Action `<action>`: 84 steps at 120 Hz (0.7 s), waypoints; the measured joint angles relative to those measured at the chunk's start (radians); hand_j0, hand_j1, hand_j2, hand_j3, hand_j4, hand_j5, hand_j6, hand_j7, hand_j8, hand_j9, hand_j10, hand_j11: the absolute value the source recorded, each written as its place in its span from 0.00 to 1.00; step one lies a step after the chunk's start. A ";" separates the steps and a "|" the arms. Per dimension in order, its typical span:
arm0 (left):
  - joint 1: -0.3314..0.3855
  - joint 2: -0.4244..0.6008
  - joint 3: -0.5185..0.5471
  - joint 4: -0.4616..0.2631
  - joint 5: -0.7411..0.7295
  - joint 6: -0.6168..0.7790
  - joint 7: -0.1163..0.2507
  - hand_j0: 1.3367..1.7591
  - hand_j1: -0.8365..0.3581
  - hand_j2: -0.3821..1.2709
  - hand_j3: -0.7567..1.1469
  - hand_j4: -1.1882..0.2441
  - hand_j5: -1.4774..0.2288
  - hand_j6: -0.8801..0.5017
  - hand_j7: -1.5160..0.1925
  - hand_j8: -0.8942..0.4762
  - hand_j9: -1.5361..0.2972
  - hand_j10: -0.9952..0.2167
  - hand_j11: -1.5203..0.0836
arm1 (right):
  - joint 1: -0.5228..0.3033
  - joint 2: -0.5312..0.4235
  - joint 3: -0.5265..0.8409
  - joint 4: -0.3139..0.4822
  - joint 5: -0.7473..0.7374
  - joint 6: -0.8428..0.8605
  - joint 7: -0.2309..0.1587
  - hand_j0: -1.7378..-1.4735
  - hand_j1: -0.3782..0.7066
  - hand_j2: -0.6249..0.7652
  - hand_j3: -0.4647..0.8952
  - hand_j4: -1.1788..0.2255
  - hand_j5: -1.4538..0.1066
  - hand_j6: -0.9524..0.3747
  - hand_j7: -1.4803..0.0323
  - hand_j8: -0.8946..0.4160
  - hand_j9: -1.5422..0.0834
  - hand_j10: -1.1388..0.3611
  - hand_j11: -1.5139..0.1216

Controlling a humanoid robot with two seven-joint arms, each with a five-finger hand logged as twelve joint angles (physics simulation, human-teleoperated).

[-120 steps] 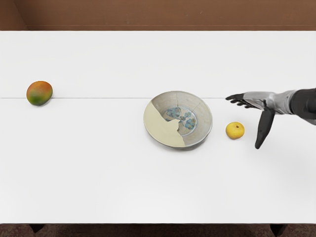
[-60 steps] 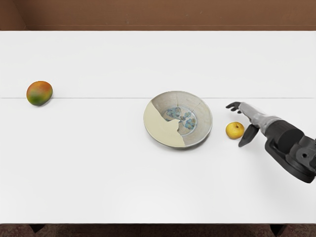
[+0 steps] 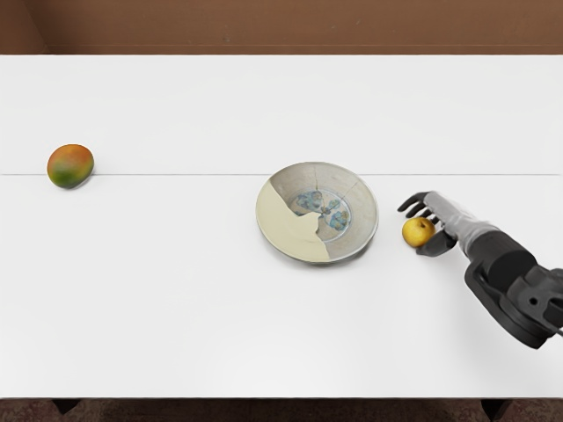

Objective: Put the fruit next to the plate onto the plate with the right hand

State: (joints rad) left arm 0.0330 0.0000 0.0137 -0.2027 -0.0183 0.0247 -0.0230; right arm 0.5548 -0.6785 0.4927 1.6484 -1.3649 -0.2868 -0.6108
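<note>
A small yellow fruit (image 3: 417, 231) lies on the white table just right of the plate (image 3: 285, 233), a shallow grey and cream dish with a blue pattern in its middle. My right hand (image 3: 426, 225) reaches in from the lower right and sits against the fruit's right side. Its fingers (image 3: 413, 204) curl over the fruit's top and the thumb (image 3: 437, 245) lies below it, half closed around the fruit. The fruit still rests on the table. The left arm is out of view.
A red-green mango (image 3: 70, 165) lies far to the left on the table (image 3: 176, 290). A brown wall runs along the table's far edge.
My right hand has dropped from above and right of the fruit down beside it, and its fingers have curled from spread to partly wrapped around the fruit. The fruit has not moved.
</note>
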 joint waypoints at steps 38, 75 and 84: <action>0.001 0.000 0.000 0.000 0.000 0.000 0.000 0.76 0.99 0.23 0.40 0.83 0.87 0.64 0.89 0.65 0.84 0.82 0.95 | -0.014 0.010 0.003 0.005 0.000 -0.034 0.000 0.31 0.57 0.45 0.34 0.46 0.49 0.36 0.52 0.34 0.52 0.43 0.46; 0.000 0.000 0.000 0.000 0.000 0.000 0.000 0.76 0.99 0.23 0.40 0.83 0.87 0.64 0.89 0.65 0.84 0.82 0.95 | -0.015 0.013 0.042 0.009 0.005 -0.032 0.000 0.31 0.59 0.54 0.34 0.43 0.44 0.35 0.48 0.33 0.48 0.38 0.45; 0.001 0.000 0.000 0.000 0.000 0.000 0.000 0.76 0.99 0.23 0.40 0.83 0.87 0.64 0.89 0.65 0.84 0.82 0.95 | -0.014 0.013 0.060 0.016 0.007 -0.027 0.000 0.30 0.59 0.55 0.34 0.43 0.44 0.34 0.47 0.33 0.48 0.38 0.45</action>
State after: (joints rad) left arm 0.0337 0.0000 0.0139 -0.2025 -0.0183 0.0247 -0.0230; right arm 0.5406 -0.6653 0.5528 1.6640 -1.3578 -0.3134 -0.6108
